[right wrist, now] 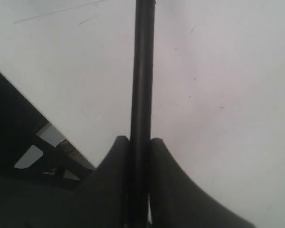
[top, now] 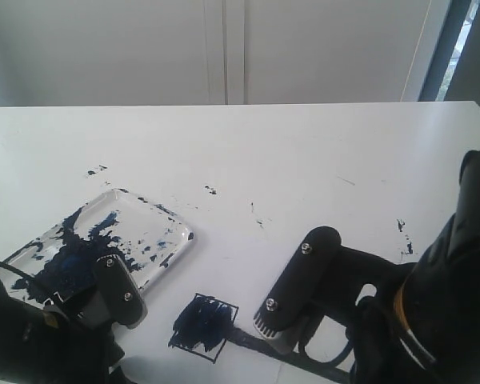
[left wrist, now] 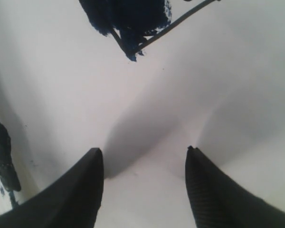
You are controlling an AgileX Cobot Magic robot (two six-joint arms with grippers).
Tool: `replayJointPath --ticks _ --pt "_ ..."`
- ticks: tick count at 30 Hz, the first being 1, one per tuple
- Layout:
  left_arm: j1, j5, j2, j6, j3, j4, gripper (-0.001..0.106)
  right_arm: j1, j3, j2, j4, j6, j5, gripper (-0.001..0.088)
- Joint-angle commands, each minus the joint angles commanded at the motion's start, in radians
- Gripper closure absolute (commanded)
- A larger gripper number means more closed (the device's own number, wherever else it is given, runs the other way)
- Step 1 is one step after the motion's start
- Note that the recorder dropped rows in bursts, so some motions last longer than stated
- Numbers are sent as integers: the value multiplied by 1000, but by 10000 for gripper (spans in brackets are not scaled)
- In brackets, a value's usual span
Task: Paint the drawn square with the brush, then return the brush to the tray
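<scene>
The right gripper (right wrist: 140,141) clamps the brush (right wrist: 142,71) low so its tip meets the blue-smeared drawn square (top: 204,322), bottom centre. The left gripper (left wrist: 145,153) gapes empty near the tray (top: 188,236).

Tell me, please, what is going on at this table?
The right tool is clamped on the brush, whose tip reaches the drawn square, already mostly smeared dark blue. The left tool is open and empty, near the paint-blotched tray. The brush is not yet back in the tray.
</scene>
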Motion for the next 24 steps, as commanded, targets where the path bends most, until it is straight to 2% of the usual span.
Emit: replayJointPath --ticks 7,24 --pt "0 0 0 0 0 0 474 0 0 0 -132 63 12 868" --pt "0 0 0 0 0 0 474 0 0 20 -133 63 14 868"
